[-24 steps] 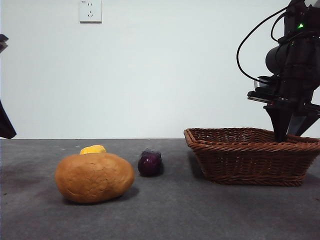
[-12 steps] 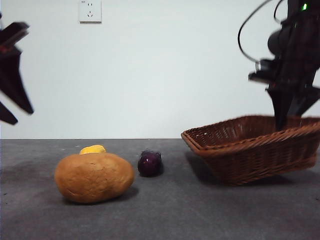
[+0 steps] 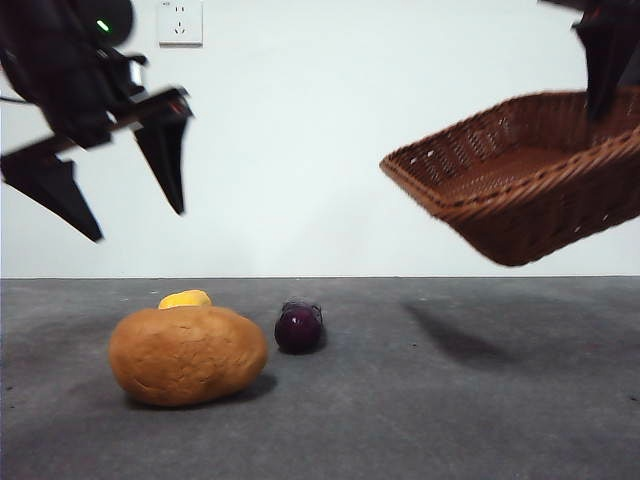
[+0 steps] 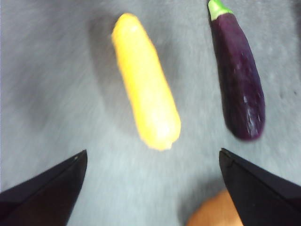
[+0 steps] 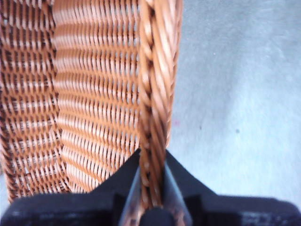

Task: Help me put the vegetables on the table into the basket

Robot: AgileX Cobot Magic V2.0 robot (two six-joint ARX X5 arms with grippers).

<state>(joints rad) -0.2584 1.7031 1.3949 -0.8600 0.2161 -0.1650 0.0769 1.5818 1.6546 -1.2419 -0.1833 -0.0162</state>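
Note:
My right gripper is shut on the braided rim of the brown wicker basket and holds it tilted in the air at the right. My left gripper is open, in the air above the vegetables at the left. On the grey table lie the orange-brown potato, the yellow piece behind it and the dark purple eggplant. In the left wrist view the yellow piece and the eggplant lie side by side ahead of the jaws, with the potato's edge near.
A white wall with a power socket stands behind the table. The basket's shadow falls on the table at the right.
The right gripper has lifted the basket off the table, up and tilted. The left gripper has come in from the left edge to above the vegetables.

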